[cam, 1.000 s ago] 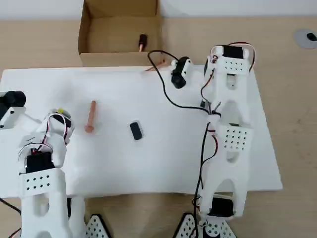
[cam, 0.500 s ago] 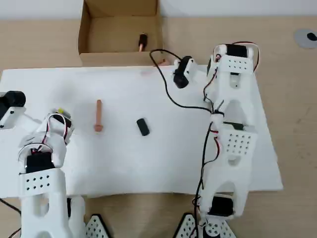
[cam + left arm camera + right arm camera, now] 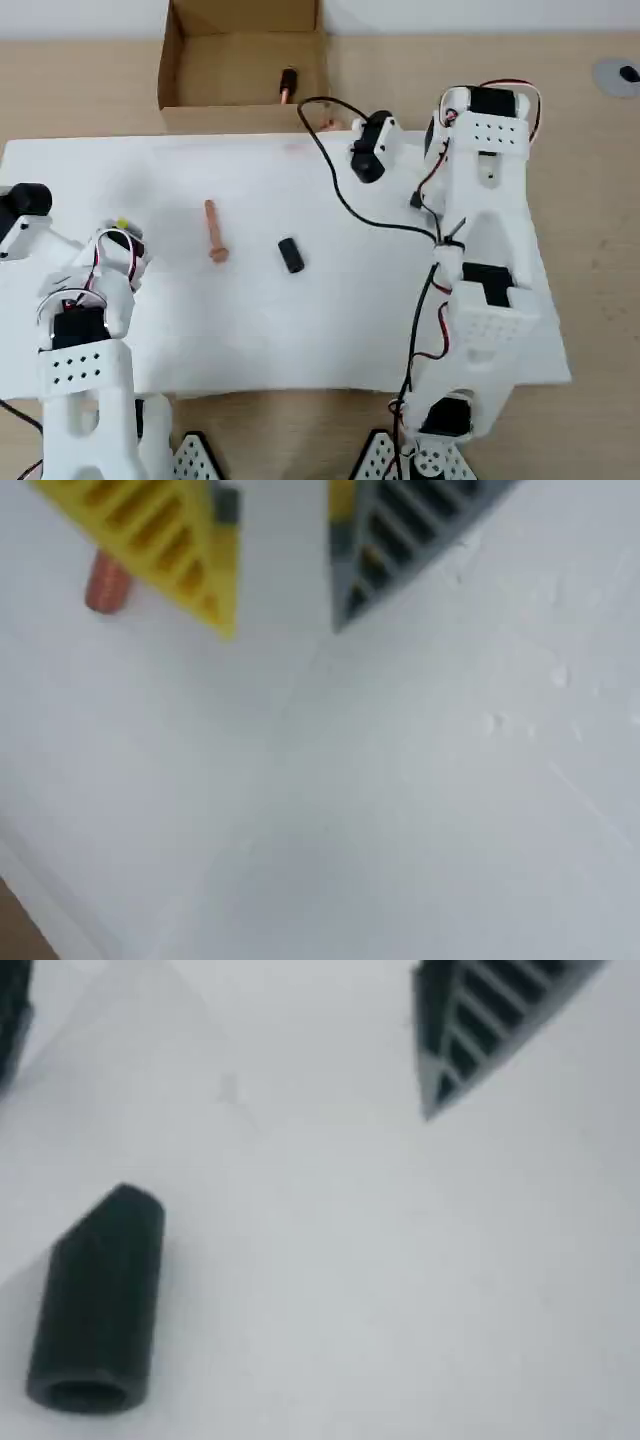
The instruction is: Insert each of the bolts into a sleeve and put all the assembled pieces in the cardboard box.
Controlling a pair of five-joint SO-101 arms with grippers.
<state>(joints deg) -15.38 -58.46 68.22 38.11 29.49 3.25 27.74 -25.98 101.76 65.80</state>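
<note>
Bolt [image 3: 215, 232] lies loose on the white sheet [image 3: 220, 340], at nine o'clock from the black sleeve [image 3: 290, 254] — near it, not touching. Left gripper [image 3: 282, 628] and right gripper [image 3: 220, 1070] both stand parted — each holds nothing.

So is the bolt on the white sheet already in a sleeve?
Out: the bolt lies bare on the sheet, the black sleeve apart from it.

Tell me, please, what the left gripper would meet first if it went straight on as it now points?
Probably the bare white sheet: the open left gripper points down at it, with nothing lying in between. The bolt lies aside, beyond the yellow finger; depth is unclear.
</note>
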